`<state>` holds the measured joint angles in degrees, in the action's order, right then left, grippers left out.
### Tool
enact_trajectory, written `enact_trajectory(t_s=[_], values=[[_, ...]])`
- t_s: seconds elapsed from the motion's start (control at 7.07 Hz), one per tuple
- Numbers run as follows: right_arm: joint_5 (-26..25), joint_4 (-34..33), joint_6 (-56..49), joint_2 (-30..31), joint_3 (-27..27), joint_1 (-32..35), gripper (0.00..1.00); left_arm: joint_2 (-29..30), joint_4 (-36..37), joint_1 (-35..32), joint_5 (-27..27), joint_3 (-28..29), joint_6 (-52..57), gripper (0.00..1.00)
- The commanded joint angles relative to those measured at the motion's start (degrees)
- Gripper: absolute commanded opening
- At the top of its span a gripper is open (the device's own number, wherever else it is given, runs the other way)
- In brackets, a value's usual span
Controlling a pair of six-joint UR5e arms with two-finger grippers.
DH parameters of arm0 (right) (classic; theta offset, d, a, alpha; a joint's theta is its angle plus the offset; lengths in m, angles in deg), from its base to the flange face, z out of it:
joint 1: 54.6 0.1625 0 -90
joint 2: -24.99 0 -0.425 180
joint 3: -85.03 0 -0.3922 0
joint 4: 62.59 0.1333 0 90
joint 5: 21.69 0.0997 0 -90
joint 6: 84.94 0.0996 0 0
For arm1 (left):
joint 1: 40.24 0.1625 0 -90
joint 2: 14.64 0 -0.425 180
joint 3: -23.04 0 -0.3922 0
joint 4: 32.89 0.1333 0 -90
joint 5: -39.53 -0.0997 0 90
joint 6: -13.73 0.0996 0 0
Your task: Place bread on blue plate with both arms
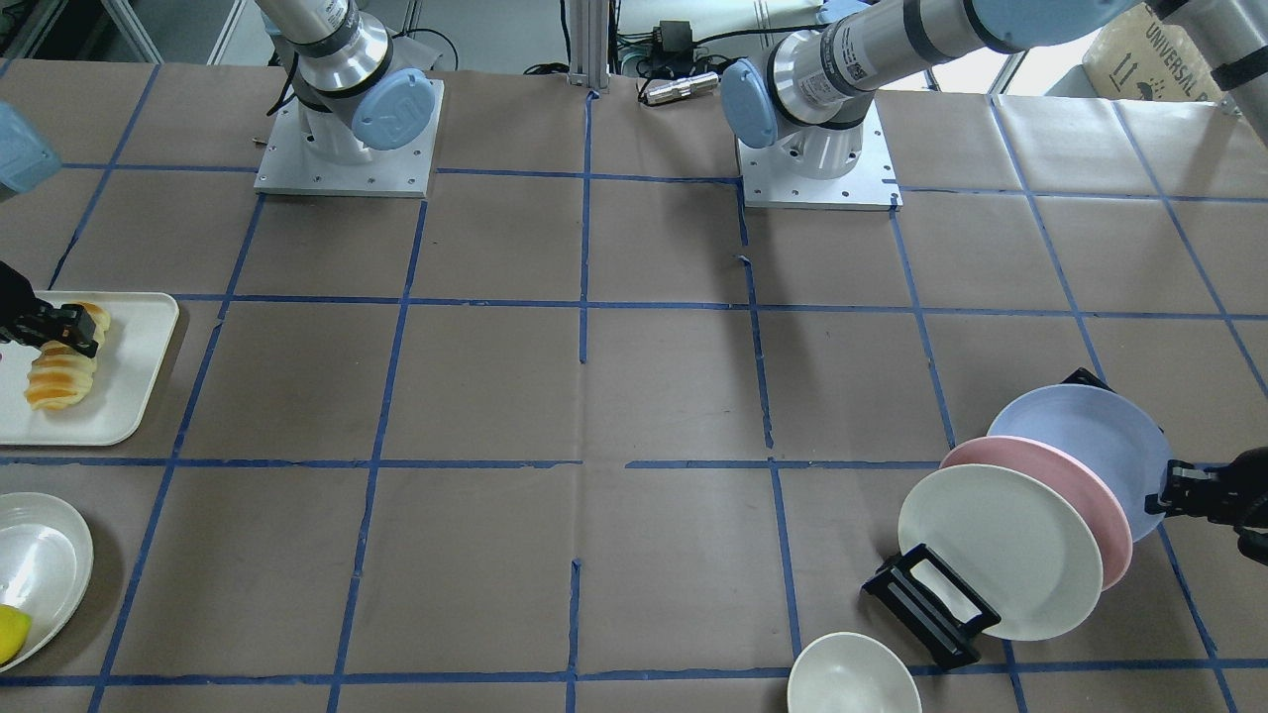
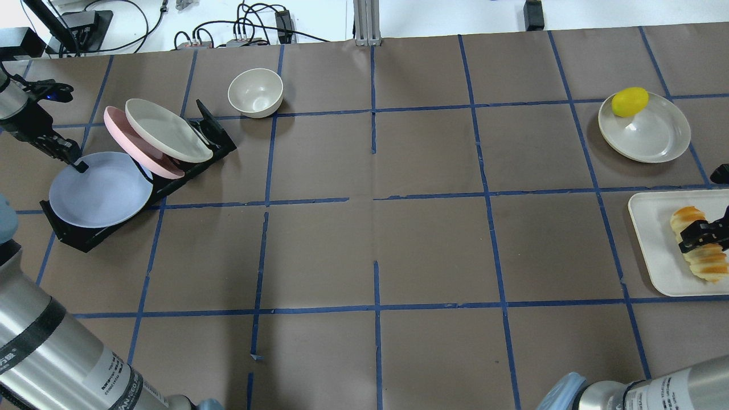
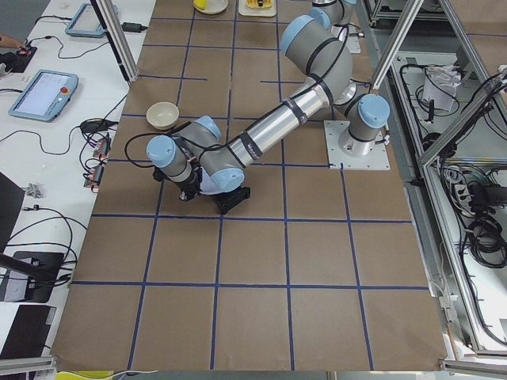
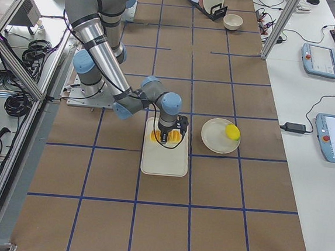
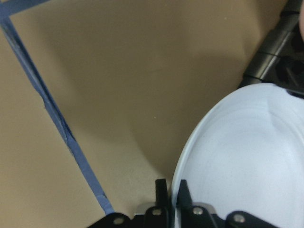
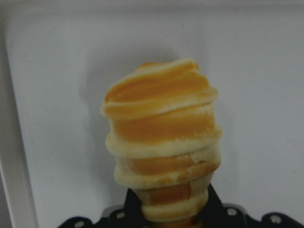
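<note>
- While you look at the overhead view, you find the left gripper (image 2: 78, 165) at the far left of the frame, at the upper rim of the blue plate (image 2: 99, 191).
- From the left wrist camera you see its 2 fingers (image 5: 161, 192) almost together, with the plate's thin rim pinched between them.
- You have the blue plate leaning in the end slot of the black rack (image 2: 85, 239), at the middle left of the overhead frame.
- The pink plate (image 2: 122, 134) and the cream plate (image 2: 165, 136) stand in the 2 slots up and to the right of it.
- You find the right gripper (image 2: 703, 233) at the right edge of the overhead frame, above the white tray (image 2: 655, 245) and set across the bread (image 2: 706, 261).
- From the right wrist camera you see its jaws still closing around the loaf, with 1 finger at each side.
- The bread is within the tray's rim; it appears to rest on the tray, though you cannot be sure from these views.
- Elsewhere you have a cream bowl (image 2: 256, 91) at the upper middle.
- A white dish (image 2: 649, 134) holding a yellow lemon (image 2: 630, 101) sits at the upper right.
</note>
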<state>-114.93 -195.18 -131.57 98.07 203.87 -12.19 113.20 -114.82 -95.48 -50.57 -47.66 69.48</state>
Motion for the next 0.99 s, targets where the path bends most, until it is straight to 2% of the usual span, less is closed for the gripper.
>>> enact_trajectory(t_s=[0.0, 0.28, 0.57, 0.71, 0.85], values=[[-0.3, 0.6, 0.0, 0.5, -0.5, 0.4, 0.05, -6.2, -4.0, 0.0, 0.2, 0.0, 0.2, 0.00], [-0.1, 0.8, -0.3, 4.0, -1.1, 3.5, 0.05, -10.7, -7.3, 0.1, 0.4, -0.7, 0.5, 0.00], [0.5, 8.5, 0.4, 11.4, -4.8, 10.0, 0.05, -16.0, -14.1, -0.2, 0.4, -0.7, -0.6, 0.00], [0.3, 14.4, 1.3, 15.9, -6.9, 13.9, 0.05, -17.8, -14.4, -2.3, 1.5, -0.7, -2.3, 0.00], [0.4, 19.7, 3.8, 20.0, -9.1, 17.3, 0.06, -19.0, -14.5, -8.0, 1.5, -0.8, -7.9, 0.00]])
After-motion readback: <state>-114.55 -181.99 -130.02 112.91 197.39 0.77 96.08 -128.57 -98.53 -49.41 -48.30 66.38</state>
